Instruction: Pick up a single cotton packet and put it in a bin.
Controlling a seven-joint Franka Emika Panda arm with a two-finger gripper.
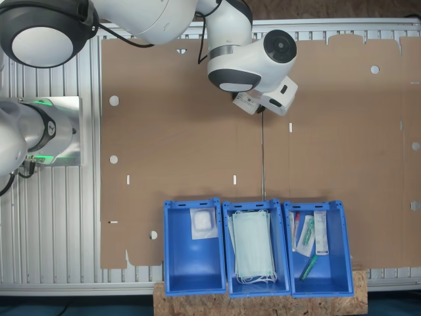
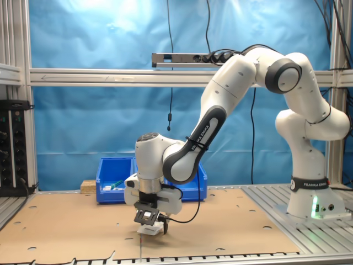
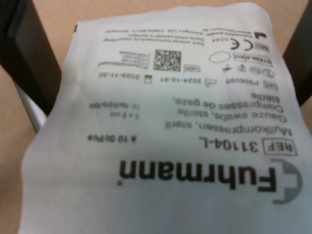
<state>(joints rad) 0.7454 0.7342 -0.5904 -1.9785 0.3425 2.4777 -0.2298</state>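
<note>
Wrist view: black jaws (image 3: 161,73) flank the flat white printed cotton packet (image 3: 165,136); grip cannot be confirmed. Transfer remains; blue rectangular plastic bin (image 1: 193,247) stands well apart from the packet.

Arm (image 2: 220,118) bent low, wrist pointing down, claw (image 2: 150,225) wide open

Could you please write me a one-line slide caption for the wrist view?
A white printed cotton packet close to the camera, between the gripper's dark fingers, above brown cardboard.
</note>
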